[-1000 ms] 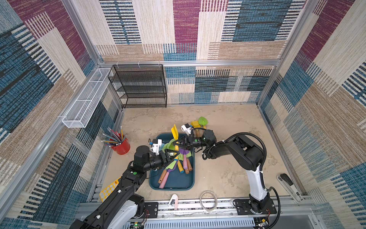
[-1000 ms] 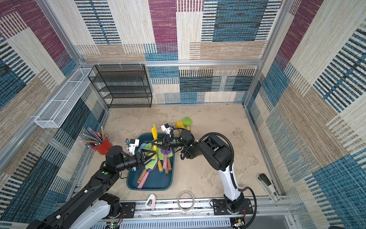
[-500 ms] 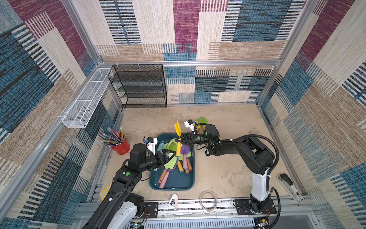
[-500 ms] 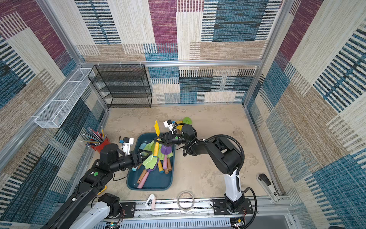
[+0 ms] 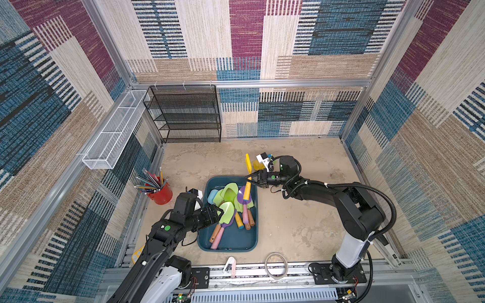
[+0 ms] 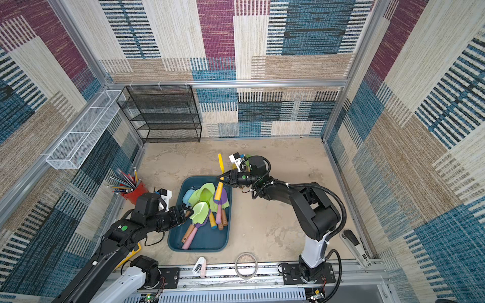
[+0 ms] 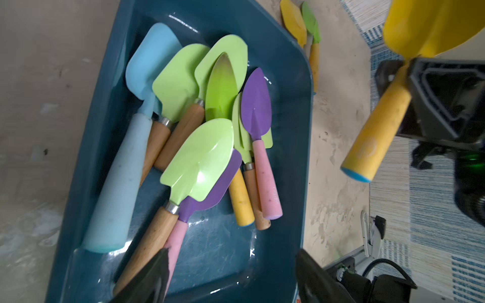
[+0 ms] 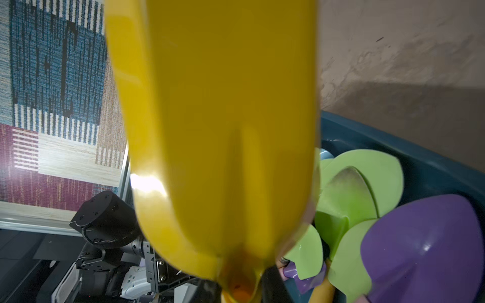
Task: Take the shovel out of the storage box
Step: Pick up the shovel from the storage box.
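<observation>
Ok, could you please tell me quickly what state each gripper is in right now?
Left gripper: open, empty, over the box.
Right gripper: shut on the yellow shovel.

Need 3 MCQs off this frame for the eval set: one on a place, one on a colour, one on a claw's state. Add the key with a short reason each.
1. Where does the red pencil cup stand?
A. On the table, apart from the storage box
B. Inside the storage box
C. On the black rack

2. What colour is the shovel in the right claw?
A. Purple
B. Yellow
C. Light blue

3. What state is the left claw in?
A. Shut on a pink handle
B. Open, gripping nothing
C. Shut on a green blade

Key:
1 A: both top views show the cup on the table, clear of the box's rim.
2 B: its yellow blade fills the right wrist view.
3 B: the left wrist view shows its fingers standing apart with no shovel between them.
</observation>
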Controlling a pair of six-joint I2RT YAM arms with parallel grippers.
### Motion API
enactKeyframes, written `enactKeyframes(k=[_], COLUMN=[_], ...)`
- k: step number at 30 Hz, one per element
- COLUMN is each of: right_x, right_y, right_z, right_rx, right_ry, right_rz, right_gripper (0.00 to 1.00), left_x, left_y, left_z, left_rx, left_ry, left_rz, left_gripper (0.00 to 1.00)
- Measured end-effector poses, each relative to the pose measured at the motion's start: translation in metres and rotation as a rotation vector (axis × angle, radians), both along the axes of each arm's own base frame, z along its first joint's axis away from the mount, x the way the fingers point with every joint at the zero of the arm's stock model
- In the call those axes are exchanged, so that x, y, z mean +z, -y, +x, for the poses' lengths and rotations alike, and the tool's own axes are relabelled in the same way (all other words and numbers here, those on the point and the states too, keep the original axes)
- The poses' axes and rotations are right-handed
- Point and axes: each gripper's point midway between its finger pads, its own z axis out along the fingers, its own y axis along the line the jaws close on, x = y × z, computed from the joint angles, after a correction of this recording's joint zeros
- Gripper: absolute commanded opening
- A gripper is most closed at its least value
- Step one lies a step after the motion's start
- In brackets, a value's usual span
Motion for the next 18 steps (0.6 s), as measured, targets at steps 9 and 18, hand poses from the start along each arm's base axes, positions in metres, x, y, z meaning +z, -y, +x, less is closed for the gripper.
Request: enactKeyframes(k=[9,18], right_x=[0.001,-0.007], right_y=[0.060,0.114], right_z=[0.026,0.042], right_rx=[-0.174,-0.316], right_ry=[0.036,0.065], right_rz=[-0.148,-0.302], right_gripper=[0.15,0.16], left_x=[-0.018,-0.039], left_y=[0.000,0.004], left_z=[-0.010,-0.016], left_rx=[-0.029,-0.085], left_ry=[-0.050,-0.096], left_rz=[0.099,0.271], left_gripper=[0.76,0.72])
